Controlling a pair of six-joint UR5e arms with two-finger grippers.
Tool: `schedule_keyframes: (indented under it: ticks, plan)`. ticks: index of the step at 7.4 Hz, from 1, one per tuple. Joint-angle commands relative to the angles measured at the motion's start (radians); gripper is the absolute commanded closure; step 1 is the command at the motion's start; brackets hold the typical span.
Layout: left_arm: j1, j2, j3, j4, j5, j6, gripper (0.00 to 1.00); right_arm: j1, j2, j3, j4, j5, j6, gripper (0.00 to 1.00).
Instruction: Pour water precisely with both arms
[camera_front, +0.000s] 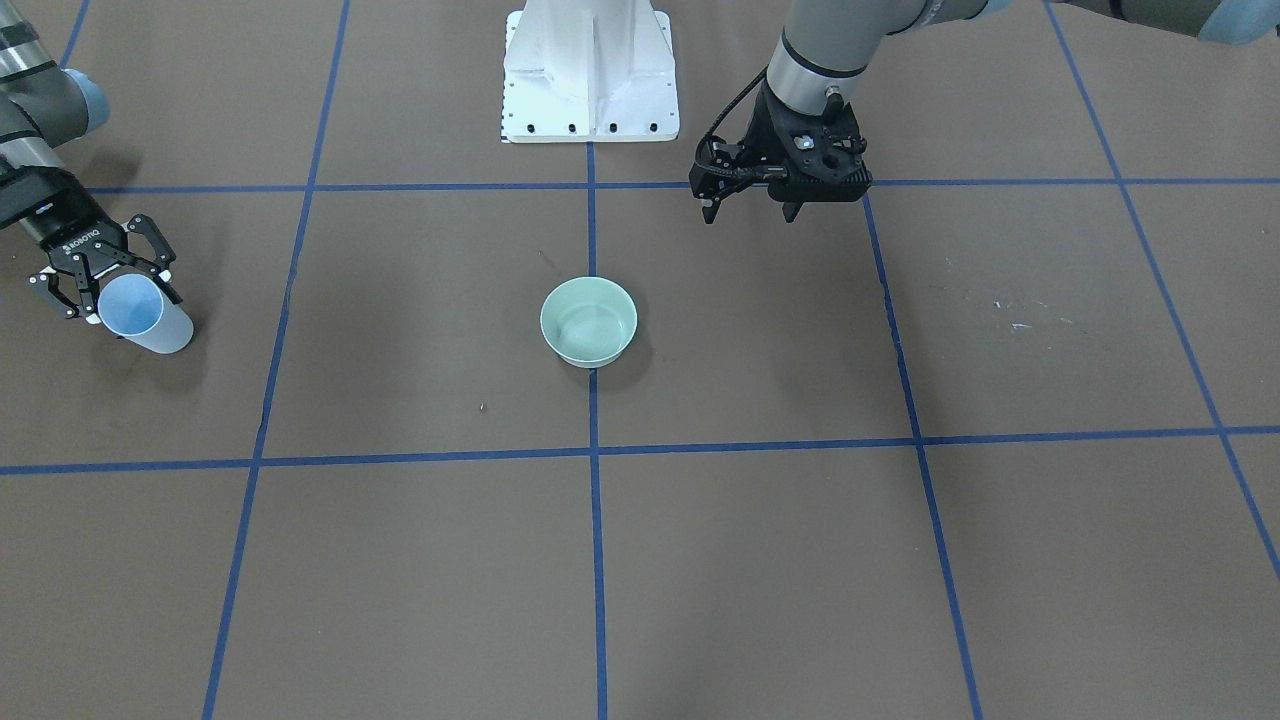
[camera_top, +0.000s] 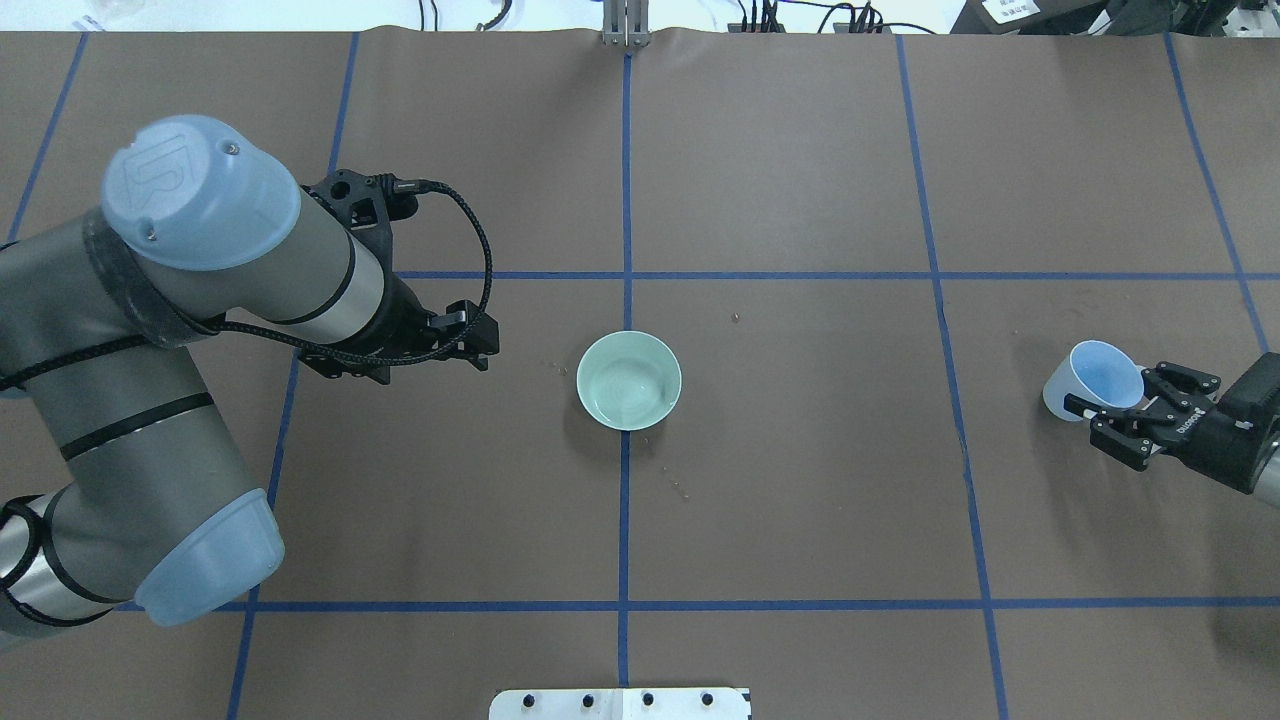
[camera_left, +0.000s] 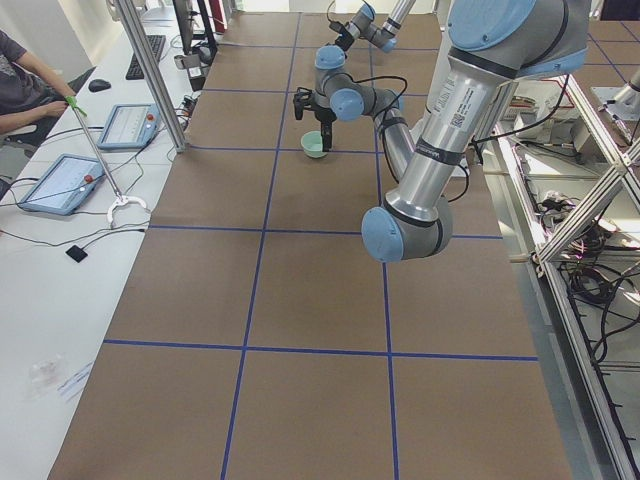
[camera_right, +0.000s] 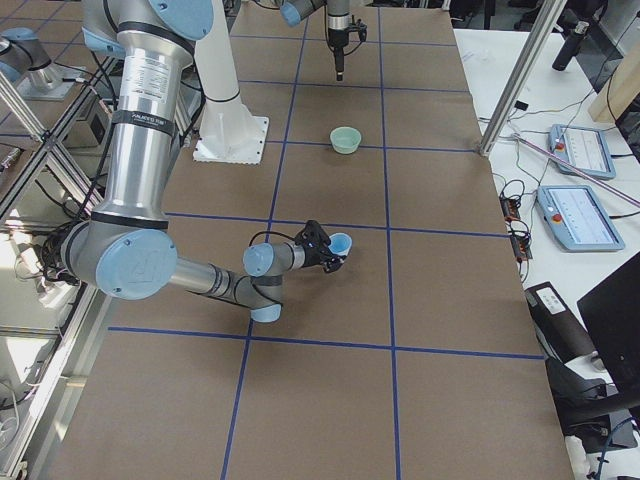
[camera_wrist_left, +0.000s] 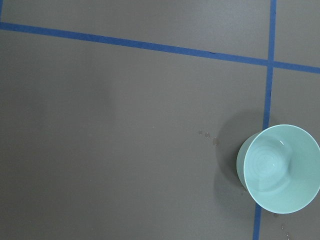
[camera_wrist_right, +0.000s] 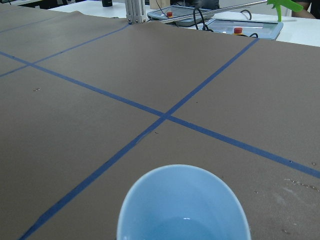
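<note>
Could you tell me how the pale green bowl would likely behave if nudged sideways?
The bowl looks rigid and glossy, so it would probably slide, not flex. In the left wrist view it narrows toward its base, so a high push might tip it.

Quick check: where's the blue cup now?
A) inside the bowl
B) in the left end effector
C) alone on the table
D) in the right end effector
D: the right end effector grips the cup, far from the bowl; the left end effector is empty.
</note>
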Motion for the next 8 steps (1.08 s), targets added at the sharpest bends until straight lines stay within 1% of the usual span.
schedule_keyframes:
  ticks: [1, 2, 4, 5, 6, 7, 8]
  plan:
    - [-0.004, 0.003, 0.003, 0.000, 0.002, 0.009, 0.01, -0.001, 0.013, 0.062, -0.075, 0.003, -0.003, 0.54]
    - [-0.017, 0.005, 0.011, -0.003, 0.002, 0.012, 0.01, 0.001, 0.025, 0.140, -0.170, 0.006, -0.009, 0.54]
    - [-0.045, 0.005, 0.053, -0.002, 0.000, 0.076, 0.01, 0.002, 0.076, 0.218, -0.313, 0.003, -0.013, 0.54]
    - [-0.063, 0.006, 0.073, -0.002, -0.002, 0.113, 0.01, 0.002, 0.091, 0.285, -0.410, 0.005, -0.029, 0.54]
    - [-0.089, 0.009, 0.102, -0.002, -0.002, 0.168, 0.01, -0.001, 0.095, 0.374, -0.533, 0.003, -0.056, 0.54]
    - [-0.111, 0.011, 0.138, -0.005, -0.003, 0.222, 0.01, -0.004, 0.134, 0.416, -0.630, 0.003, -0.067, 0.54]
    - [-0.131, 0.011, 0.179, -0.014, -0.003, 0.273, 0.01, -0.019, 0.171, 0.421, -0.685, -0.002, -0.084, 0.54]
